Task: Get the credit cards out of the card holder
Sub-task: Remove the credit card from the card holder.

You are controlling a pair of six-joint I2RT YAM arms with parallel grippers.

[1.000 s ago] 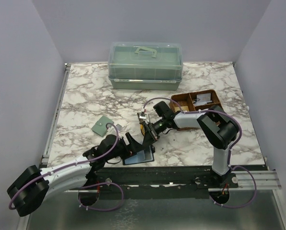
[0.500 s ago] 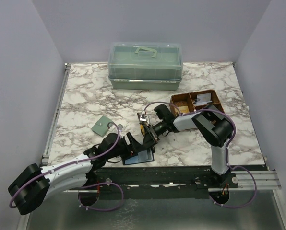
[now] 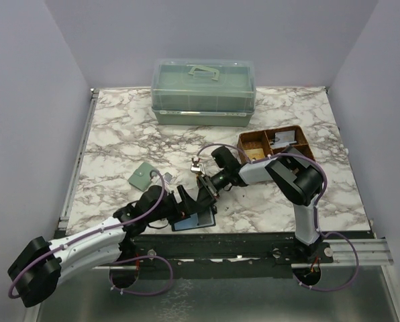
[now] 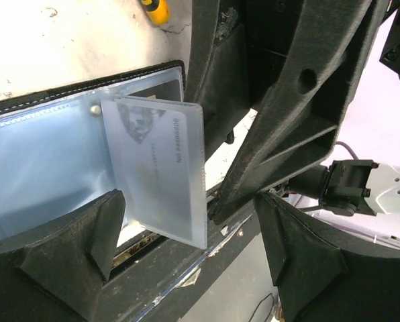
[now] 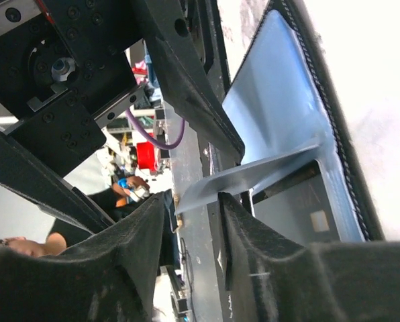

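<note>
The black card holder [image 3: 194,221] lies open at the table's near edge, its blue-grey lining up [image 4: 45,161]. A grey card [image 4: 161,171] stands tilted up out of it, hinged at the holder's middle. My left gripper [image 4: 190,201] is open wide, its fingers on either side of the card's free end and not touching it. My right gripper [image 5: 191,198] reaches in from behind. Its jaws stand a narrow gap apart, with the card's [image 5: 254,176] free edge lying across the tip of one finger [image 5: 221,201], not pinched. Both grippers crowd over the holder in the top view.
A sage-green snap wallet [image 3: 141,176] lies behind the left arm. A green lidded box [image 3: 203,90] stands at the back. A brown divided tray [image 3: 248,142] sits at the right. The table's metal front rail [image 4: 186,268] runs just under the card.
The right gripper has crept slightly toward the holder. The left arm has shifted a little. The card holder stays where it was.
</note>
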